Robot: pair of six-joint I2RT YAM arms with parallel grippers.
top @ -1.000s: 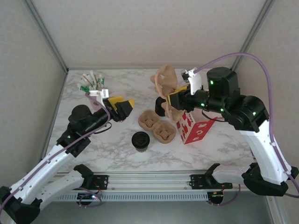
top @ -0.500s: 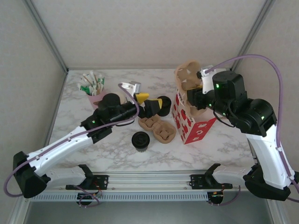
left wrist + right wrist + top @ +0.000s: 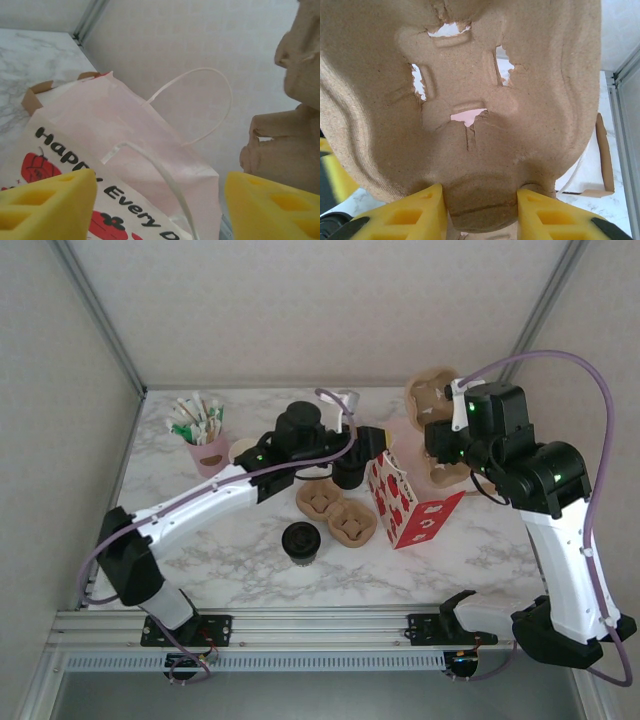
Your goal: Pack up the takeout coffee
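The takeout coffee (image 3: 300,543), a small cup under a round black lid, stands alone at the table's front centre. My left gripper (image 3: 374,442) is open at the mouth of the red-and-white paper bag (image 3: 405,502). In the left wrist view the bag (image 3: 115,165) lies just ahead, and one white handle (image 3: 165,180) runs up between the yellow fingers of the gripper (image 3: 160,210). My right gripper (image 3: 480,215) is shut on a brown pulp cup carrier (image 3: 470,100). It holds this carrier (image 3: 432,405) up above the bag.
Another pulp carrier (image 3: 336,512) lies flat left of the bag. A squat black cylinder (image 3: 348,472) stands behind it. A pink cup of sachets (image 3: 206,445) and a cream cup rim (image 3: 240,449) sit at the back left. The right wall frame is close to the held carrier.
My left arm has swung right from the table's left side to the bag's mouth. My right arm has carried the carrier right and back, to above the bag.
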